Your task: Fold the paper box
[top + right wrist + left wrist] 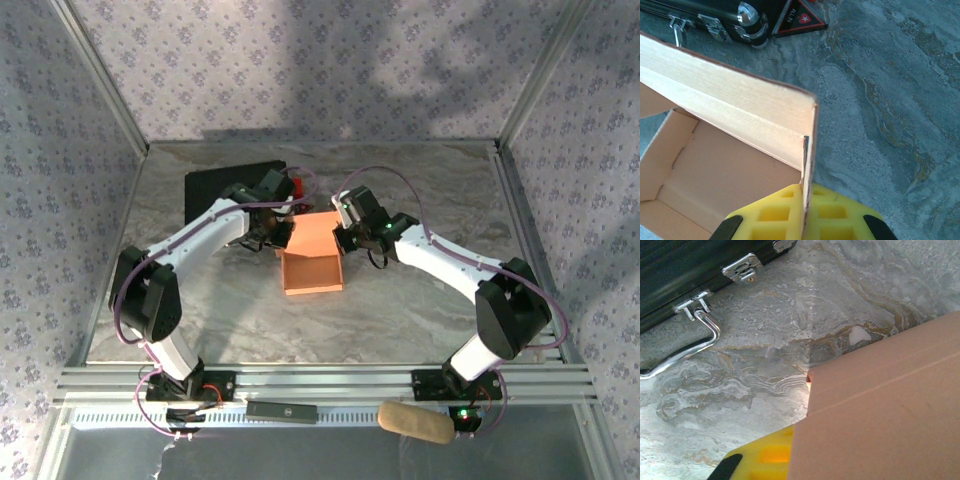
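Right now the paper box (312, 260) sits half-formed between the two grippers, out in the middle of the marbled table (420, 300), its open tray facing up and a taller back panel rising on the far side. The right gripper (804, 212) is clenched on the box's right-hand wall: from its wrist camera the thin cardboard edge runs straight down between the yellow pads (775, 215), with the tray's pale inside spreading off to the gripper's left and bare table to its right. The left gripper (272, 233) is at the box's far left corner, jaws drawn together on a panel there. From its wrist camera the salmon sheet slants across the lower right and covers one finger, while the other yellow finger (760, 457) pokes out just left of the sheet's edge. Beyond the left gripper, up and to its left, lies a black case (680, 270) with a chrome latch (742, 268) and a wire handle (685, 345), lying apart from the box. Beyond the right gripper that same case shows a red-edged black triangular piece (800, 20) beside it.
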Robot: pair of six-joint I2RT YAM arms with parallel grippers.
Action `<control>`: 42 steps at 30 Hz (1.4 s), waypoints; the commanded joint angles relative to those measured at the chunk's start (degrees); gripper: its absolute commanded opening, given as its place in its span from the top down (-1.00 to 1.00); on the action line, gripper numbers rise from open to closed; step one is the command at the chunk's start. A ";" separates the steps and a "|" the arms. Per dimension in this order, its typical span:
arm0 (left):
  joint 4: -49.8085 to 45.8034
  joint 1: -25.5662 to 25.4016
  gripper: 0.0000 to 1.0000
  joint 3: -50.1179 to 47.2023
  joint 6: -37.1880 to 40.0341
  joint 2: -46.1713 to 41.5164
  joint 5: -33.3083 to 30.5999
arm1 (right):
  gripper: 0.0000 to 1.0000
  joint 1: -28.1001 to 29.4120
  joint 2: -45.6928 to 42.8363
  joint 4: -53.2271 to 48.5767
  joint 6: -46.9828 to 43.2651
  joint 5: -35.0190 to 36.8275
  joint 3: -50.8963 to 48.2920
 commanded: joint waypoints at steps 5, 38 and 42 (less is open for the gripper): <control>4.35 -3.17 1.00 0.45 -8.54 -2.01 -3.41 | 1.00 3.07 -1.03 3.65 8.23 5.87 -0.84; 36.61 -7.19 1.00 -18.75 -17.16 -9.55 -11.66 | 1.00 9.73 -1.93 38.93 16.97 21.68 -18.89; 40.09 -8.29 1.00 -23.29 -17.78 -11.97 -12.54 | 1.00 11.26 -2.25 41.79 16.67 23.50 -21.50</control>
